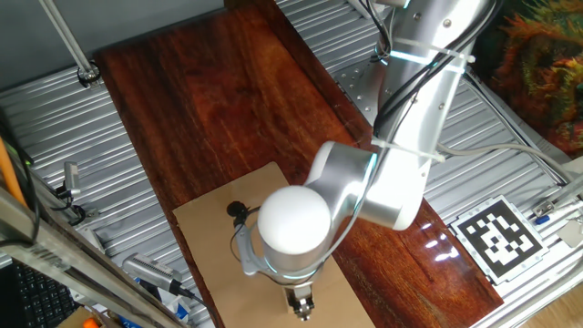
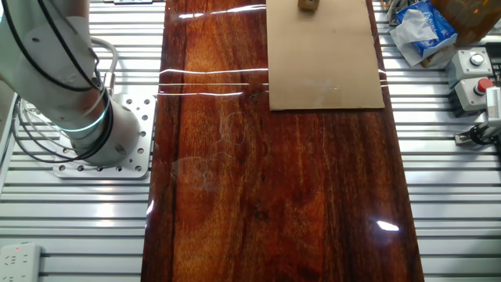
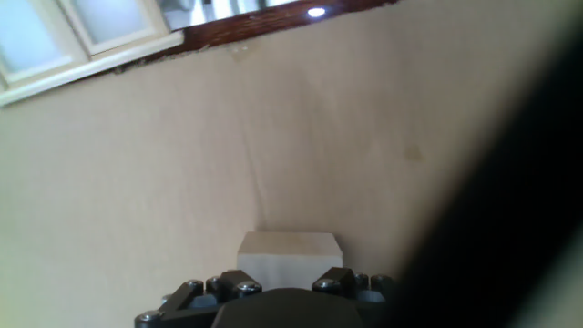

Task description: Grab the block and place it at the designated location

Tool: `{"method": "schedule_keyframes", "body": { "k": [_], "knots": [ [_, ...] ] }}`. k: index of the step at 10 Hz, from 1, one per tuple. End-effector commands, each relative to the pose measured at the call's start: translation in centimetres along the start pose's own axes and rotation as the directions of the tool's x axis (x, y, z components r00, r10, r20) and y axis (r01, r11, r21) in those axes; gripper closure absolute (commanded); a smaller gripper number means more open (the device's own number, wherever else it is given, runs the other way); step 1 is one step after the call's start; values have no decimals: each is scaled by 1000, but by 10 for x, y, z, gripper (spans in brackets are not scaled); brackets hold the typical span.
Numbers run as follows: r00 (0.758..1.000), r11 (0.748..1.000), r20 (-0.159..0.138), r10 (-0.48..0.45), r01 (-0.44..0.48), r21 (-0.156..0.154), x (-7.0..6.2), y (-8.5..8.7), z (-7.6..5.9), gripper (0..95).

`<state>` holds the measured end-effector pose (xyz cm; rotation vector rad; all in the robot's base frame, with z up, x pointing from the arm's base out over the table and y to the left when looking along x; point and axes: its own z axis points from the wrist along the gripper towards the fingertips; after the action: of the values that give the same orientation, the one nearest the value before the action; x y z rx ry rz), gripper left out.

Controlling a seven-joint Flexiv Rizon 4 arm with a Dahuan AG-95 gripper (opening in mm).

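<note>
— One gripper (image 1: 300, 301), then: is it holding anything?

— I cannot tell. In the hand view the block (image 3: 290, 259) sits right at the gripper's front hardware, but no fingertips show, so whether the jaws are closed on it stays unclear.

— And below the gripper?

— The tan sheet (image 1: 208, 239), filling the hand view. In the other fixed view the block (image 2: 308, 5) rests on the sheet (image 2: 326, 59) near its far edge.

— The black dot (image 1: 235, 210)?

— The camera on the arm's bracket, above the sheet, beside the arm's white joint cap (image 1: 293, 220). Farther out, a black-and-white tag (image 1: 498, 237).
</note>
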<state>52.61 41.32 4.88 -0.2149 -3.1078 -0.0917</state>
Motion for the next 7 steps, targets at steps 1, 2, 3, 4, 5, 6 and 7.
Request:
{"method": "schedule_keyframes", "body": {
  "k": [1, 2, 3, 4, 5, 6, 7],
  "knots": [
    [995, 995, 4, -102, 102, -1, 1, 1, 0, 760],
    [994, 994, 4, -106, 106, -2, 1, 2, 1, 760],
    [994, 994, 3, -107, 107, -1, 0, 5, 2, 760],
    [995, 995, 4, -104, 104, 1, -1, 10, 5, 760],
    [995, 995, 4, -102, 102, 4, -1, 16, 8, 760],
    [995, 995, 3, -101, 101, 5, -1, 17, 9, 760],
    [994, 994, -3, -108, 108, 18, -1, 17, 8, 760]
  ]
}}
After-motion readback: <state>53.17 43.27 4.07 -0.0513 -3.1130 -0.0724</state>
